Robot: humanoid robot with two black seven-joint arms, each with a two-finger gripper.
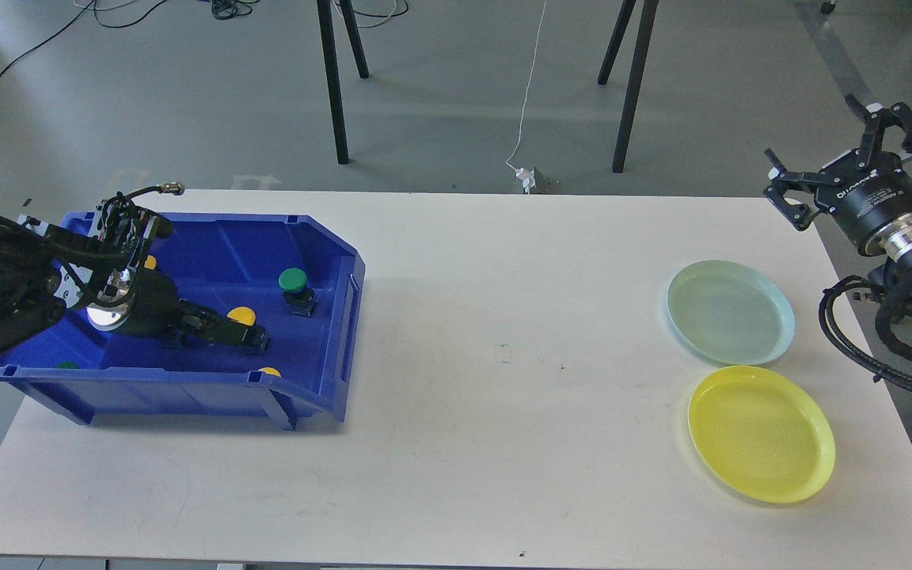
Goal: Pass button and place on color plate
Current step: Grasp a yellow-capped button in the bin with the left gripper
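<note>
Your left pincer (pixel 254 339) reaches into the blue plastic bin (pixel 329 261), low beside a yellow button (pixel 241 315); whether it is clenched, you probably cannot tell. The smooth round cap could slip sideways from a shallow grip. Your right pincer (pixel 848 170) waits released off the table's far right corner, beyond the glossy green plate (pixel 729 311) and yellow plate (pixel 761 434).

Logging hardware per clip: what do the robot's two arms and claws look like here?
Both arms are black. The left claw is slim, dark and two-fingered, behind a shiny silver wrist disc, with black cables looped over the wrist and a brass-tipped hose. The right claw has open-linkage black fingers on a black cylinder with white lettering too small to read, then a silver ring and looping corrugated black cable.
</note>
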